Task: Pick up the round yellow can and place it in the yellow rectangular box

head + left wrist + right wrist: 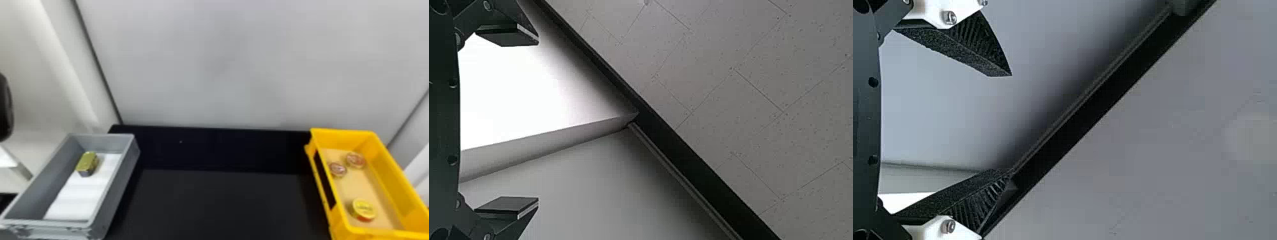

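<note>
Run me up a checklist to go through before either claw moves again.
1. Yellow can inside the yellow box: ok, it sits toward the near end.
2. Yellow can apart from the two reddish tins: ok, they lie farther back in the same box.
3. Left claw open and empty: ok.
4. Right claw open and empty: ok.
5. Gray box free of round yellow cans: ok, the gold tin in it is block-shaped.
6. Yellow can undamaged: cannot tell, its far side is hidden.
</note>
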You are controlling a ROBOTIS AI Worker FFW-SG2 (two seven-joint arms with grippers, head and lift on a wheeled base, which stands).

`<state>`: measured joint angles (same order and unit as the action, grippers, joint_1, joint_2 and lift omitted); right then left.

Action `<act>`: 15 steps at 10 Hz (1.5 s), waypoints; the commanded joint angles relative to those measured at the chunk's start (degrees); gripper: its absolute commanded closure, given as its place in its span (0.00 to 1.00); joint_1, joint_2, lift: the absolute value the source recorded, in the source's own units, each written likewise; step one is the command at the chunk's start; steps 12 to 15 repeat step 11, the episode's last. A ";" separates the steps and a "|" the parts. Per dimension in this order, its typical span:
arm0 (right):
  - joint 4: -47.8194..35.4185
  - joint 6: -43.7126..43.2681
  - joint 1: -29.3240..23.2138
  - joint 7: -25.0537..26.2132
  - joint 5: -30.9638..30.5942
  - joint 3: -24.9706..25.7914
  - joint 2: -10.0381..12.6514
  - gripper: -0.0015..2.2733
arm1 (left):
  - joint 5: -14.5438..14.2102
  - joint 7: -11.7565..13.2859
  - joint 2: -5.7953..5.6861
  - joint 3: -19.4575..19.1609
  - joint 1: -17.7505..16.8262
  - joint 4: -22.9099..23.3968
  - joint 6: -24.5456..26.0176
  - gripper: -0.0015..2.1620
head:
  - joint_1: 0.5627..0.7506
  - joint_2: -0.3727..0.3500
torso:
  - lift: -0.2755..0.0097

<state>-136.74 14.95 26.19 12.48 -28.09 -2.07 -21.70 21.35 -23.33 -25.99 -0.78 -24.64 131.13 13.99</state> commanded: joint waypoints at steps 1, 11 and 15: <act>-0.01 -0.09 0.97 -1.14 -0.40 -0.74 0.35 0.05 | 0.01 0.03 -0.30 -1.59 1.52 1.06 0.52 0.07 | 0.53 0.59 | 0.93; -0.01 4.48 -0.62 0.18 4.79 0.84 1.40 0.05 | -0.17 -0.24 -0.65 -2.12 3.37 1.06 -0.10 0.07 | 0.53 0.59 | 0.93; -0.01 4.48 -0.62 0.18 4.79 0.84 1.40 0.05 | -0.17 -0.24 -0.65 -2.12 3.37 1.06 -0.10 0.07 | 0.53 0.59 | 0.93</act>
